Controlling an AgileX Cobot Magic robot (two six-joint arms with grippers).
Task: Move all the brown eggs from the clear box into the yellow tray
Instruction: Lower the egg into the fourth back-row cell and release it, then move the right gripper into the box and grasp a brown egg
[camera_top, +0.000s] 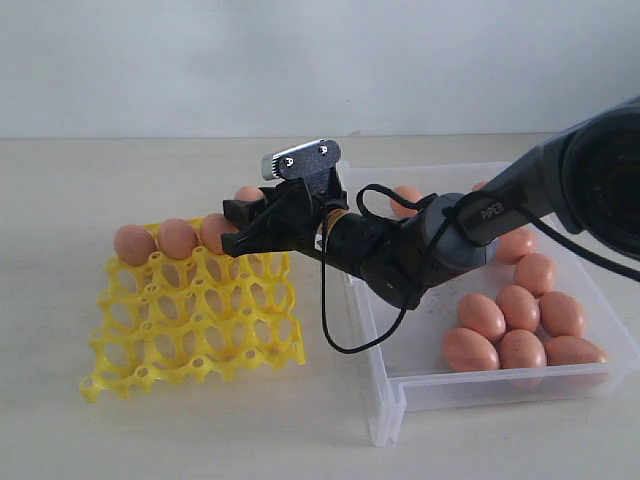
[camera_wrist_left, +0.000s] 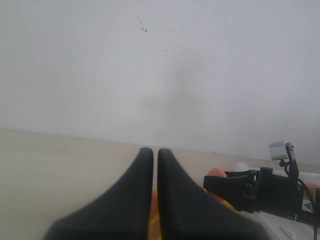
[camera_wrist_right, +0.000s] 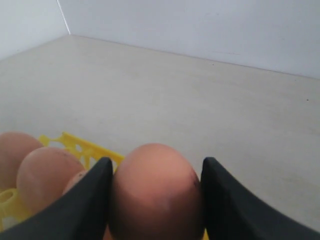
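While the right gripper (camera_wrist_right: 156, 161) clasps one brown egg (camera_wrist_right: 152, 197) between its two dark fingers (camera_wrist_right: 90, 200), the step in hand is judged to be placing. The arm reaches across from the clear box (camera_top: 385, 405) to the 12 o'clock edge of the yellow tray (camera_top: 190, 330). In that far row sit three eggs (camera_top: 177, 238), running from the 11 o'clock corner. The held egg hangs near the 1 o'clock corner, where the row's last cup is presumably free, though the fingers hide that cup in the exterior view.

To place well, centre the egg over the cup and lower it until the lattice bears it. Release by a small, slow parting of the fingers, because the neighbouring egg lies just beside one finger and a wide opening could knock it. The retreat is best begun straight upward.

At 3 o'clock from the tray, at least nine eggs (camera_top: 517, 306) lie in the box, with others possibly hidden behind the arm. The left gripper (camera_wrist_left: 151, 152), absent from the exterior view, has its fingers pressed together on nothing.

Legible writing: "PiPER" (camera_top: 492, 212) on the right forearm. A small label (camera_wrist_left: 308, 205) bearing a warning triangle, seen in the left wrist view, is too small to read.
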